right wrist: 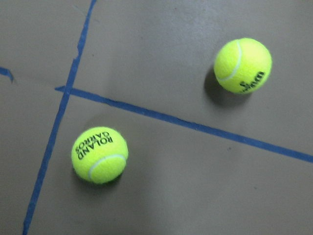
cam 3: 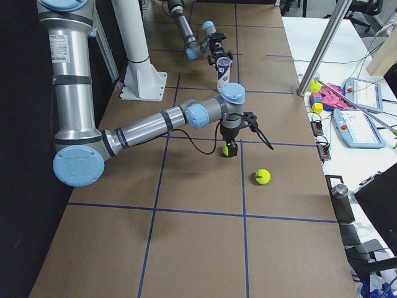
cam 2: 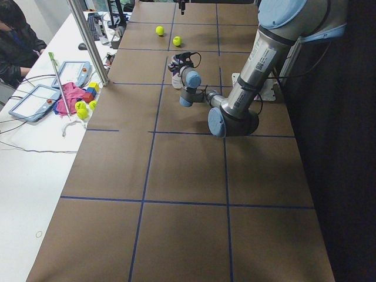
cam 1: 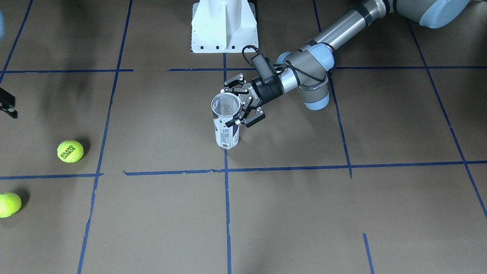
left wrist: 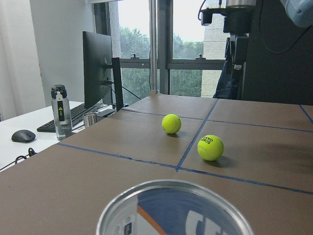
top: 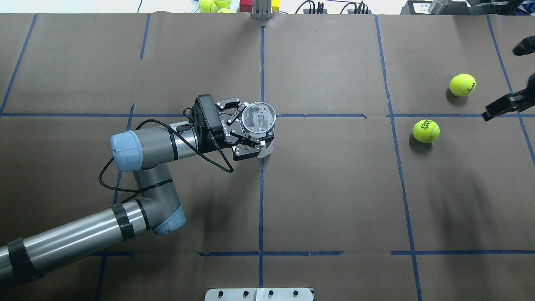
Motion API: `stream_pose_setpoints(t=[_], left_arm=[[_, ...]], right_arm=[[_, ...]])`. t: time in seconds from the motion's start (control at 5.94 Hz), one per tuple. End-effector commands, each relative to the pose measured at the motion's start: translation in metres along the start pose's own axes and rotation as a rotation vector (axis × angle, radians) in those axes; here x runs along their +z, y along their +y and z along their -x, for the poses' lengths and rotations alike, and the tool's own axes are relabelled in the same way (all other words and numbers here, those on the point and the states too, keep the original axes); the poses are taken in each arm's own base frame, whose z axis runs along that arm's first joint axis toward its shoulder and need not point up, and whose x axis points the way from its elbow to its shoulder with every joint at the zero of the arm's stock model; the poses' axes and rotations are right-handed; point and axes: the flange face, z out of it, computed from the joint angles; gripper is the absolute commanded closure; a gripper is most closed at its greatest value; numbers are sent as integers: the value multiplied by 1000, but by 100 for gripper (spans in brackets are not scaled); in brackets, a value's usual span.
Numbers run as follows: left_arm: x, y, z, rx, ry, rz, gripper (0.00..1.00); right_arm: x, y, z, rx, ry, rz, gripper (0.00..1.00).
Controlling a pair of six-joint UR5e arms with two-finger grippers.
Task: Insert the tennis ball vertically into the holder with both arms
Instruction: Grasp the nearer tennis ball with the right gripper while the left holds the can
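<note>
Upright — the holder [cam 1: 227, 135], snug within the left tool [cam 1: 230, 107]

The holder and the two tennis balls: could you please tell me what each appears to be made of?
The holder looks like clear glossy plastic under a printed label, since its label shows through the wall; its rim gleams like metal. The tennis balls look like matte, fuzzy yellow felt with pale seams.

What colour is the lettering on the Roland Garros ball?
Black lettering on the yellow-green ball; it shows best in the right wrist view.
</note>
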Motion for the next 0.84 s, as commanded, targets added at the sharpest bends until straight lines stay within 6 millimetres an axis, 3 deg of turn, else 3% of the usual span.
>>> stream_pose_setpoints(t=[0.0, 0.17, 0.34, 0.67], left_arm=[[0, 0, 0, 0, 0, -1, 11], [0, 0, 0, 0, 0, 1, 12], [0, 0, 0, 2, 0, 1, 12], [0, 1, 0, 3, -1, 2, 12]], right_arm=[[72, -25, 33, -25, 12, -49, 3], [73, -37, 58, 0, -9, -65, 3], [83, -35, 78, 13, -23, -51, 3], [101, -29, 87, -6, -4, -30, 3]])
